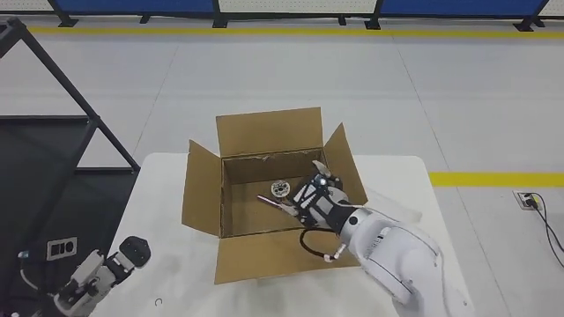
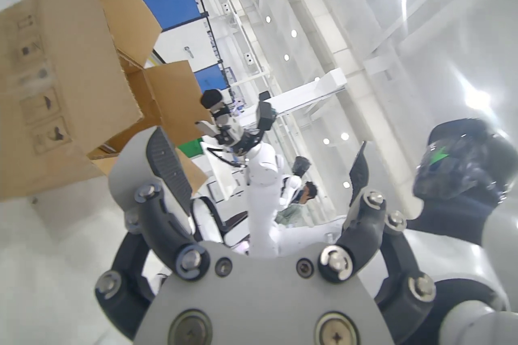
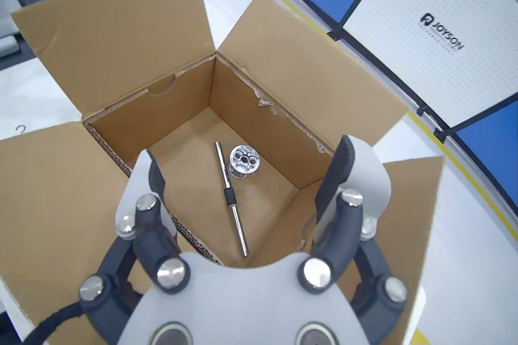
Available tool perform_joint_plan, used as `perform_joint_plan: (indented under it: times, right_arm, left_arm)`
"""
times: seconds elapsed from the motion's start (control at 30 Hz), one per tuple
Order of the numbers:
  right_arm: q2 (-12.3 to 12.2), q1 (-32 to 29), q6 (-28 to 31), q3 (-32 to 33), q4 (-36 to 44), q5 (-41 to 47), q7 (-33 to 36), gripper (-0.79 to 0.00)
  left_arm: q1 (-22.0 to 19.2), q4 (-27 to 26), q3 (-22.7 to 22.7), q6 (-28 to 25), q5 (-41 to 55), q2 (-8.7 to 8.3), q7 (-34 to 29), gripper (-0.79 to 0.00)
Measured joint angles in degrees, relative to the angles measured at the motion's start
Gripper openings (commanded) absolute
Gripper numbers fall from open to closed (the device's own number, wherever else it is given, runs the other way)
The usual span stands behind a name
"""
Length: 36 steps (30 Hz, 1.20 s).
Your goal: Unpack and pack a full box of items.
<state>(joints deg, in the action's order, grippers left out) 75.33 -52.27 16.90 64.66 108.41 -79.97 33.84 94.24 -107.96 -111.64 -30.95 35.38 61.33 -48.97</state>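
**Right hand spread over the open box, two metal parts on its floor**

Our right hand (image 3: 247, 154) hangs over the open cardboard box (image 3: 162, 112), fingers spread and holding nothing. Three flaps stand up around it. The nearest flap lies under the wrist, and a side flap rises close beside one finger.

Below the hand, between its fingers, a metal rod (image 3: 231, 199) with a black collar lies flat on the box floor. Its long axis runs from under the palm away toward the far wall. A round metal part (image 3: 243, 160) with holes in its face sits beside the rod's far end; we cannot tell whether they touch. From above, the hand hides most of the rod.

Our left hand (image 2: 259, 142) is also spread and empty, high over the table (image 1: 163, 220), well apart from the box, whose outer wall stands ahead of its fingers. A black rack (image 1: 35, 167) stands off beyond that hand.
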Motion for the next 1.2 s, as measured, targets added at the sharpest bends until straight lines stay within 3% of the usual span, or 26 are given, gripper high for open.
perform_joint_plan:
  times: [0.13, 0.3, 0.43, 0.77, 0.87, 1.03, 1.2]
  right_arm:
    - [-0.8, -6.1, -0.7, 4.0, 5.9, -1.5, -4.4, 0.000]
    - [-1.2, -11.7, -5.1, 7.5, 10.4, -3.5, -6.2, 0.000]
    - [-1.1, -13.5, -9.9, 8.2, 11.3, -5.1, -4.4, 0.000]
    - [-1.1, -13.4, -9.6, 8.2, 11.3, -5.1, -4.5, 0.000]
    - [-1.1, -13.5, -9.6, 8.2, 11.3, -5.0, -4.6, 0.000]
    - [-1.2, -14.8, -9.0, 9.4, 11.0, -3.4, -7.1, 0.000]
    - [-1.3, -16.0, -8.9, 10.6, 11.6, -2.7, -7.6, 0.000]
  left_arm:
    - [-1.3, 0.3, -0.5, -9.3, -16.0, 0.09, 2.5, 0.000]
    - [-3.8, 1.2, 0.6, -13.2, -31.8, 0.30, 7.5, 0.000]
    - [-4.2, 1.5, 1.0, -12.8, -35.3, 0.48, 11.1, 0.000]
    - [-4.2, 1.3, 1.5, -12.5, -34.5, 0.49, 10.7, 0.000]
    - [-5.4, 0.3, 0.9, -9.8, -33.9, 0.38, 12.0, 0.000]
    - [-6.0, -1.6, 3.7, -4.0, -51.6, 0.86, 19.2, 0.000]
    - [-7.4, -1.8, 7.2, -0.7, -62.3, 0.97, 21.6, 0.000]
